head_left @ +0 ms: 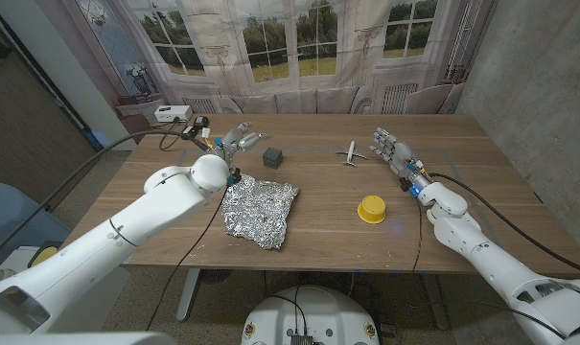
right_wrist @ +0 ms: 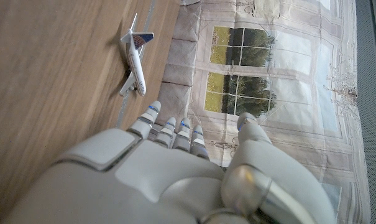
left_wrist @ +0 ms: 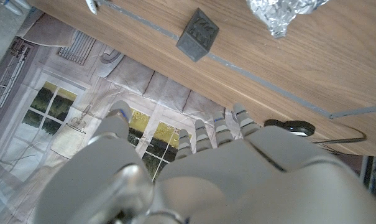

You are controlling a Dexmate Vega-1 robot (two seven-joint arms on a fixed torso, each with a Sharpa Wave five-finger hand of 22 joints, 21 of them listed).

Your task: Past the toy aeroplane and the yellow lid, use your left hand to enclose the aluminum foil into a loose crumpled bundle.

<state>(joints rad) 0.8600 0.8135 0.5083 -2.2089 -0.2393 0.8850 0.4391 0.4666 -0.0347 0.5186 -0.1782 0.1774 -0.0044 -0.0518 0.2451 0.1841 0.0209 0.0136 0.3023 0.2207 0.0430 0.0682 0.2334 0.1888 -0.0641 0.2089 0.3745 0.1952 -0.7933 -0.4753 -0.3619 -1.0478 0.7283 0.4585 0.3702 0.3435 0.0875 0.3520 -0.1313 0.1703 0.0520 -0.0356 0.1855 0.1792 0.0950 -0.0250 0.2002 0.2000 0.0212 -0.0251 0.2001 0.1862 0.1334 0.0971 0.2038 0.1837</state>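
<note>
Nearest the head camera, crinkled aluminum foil (head_left: 260,212), lying as a roughly square, shiny, wrinkled sheet on the wooden worktop (head_left: 318,230), close to the front edge and left of middle. Just right of it, toward the front, a yellow lid (head_left: 371,209), round and low, smooth plastic. Farther back near the middle, a small white toy aeroplane (head_left: 351,153), slim-bodied with swept wings. Left of that, a dark grey cube (head_left: 273,156) with a patterned face, sitting beyond the foil's far edge.

Left hand (head_left: 234,142) raised past the foil's far left corner, near the cube, fingers spread and reaching toward the back of the worktop, nothing in its grasp. From the left wrist, pale grey fingers (left_wrist: 200,138) seen extended and apart, the cube (left_wrist: 197,35) and a corner of the foil (left_wrist: 281,14) ahead of them, clear of the fingertips.

Right hand (head_left: 395,153) over the right side of the worktop, just right of the aeroplane, fingers extended and loosely apart, holding nothing. From the right wrist, fingers (right_wrist: 169,134) pointing toward the backdrop, the aeroplane off to their left, untouched.

Black cables (head_left: 189,251) trailing across the worktop by the left arm.
</note>
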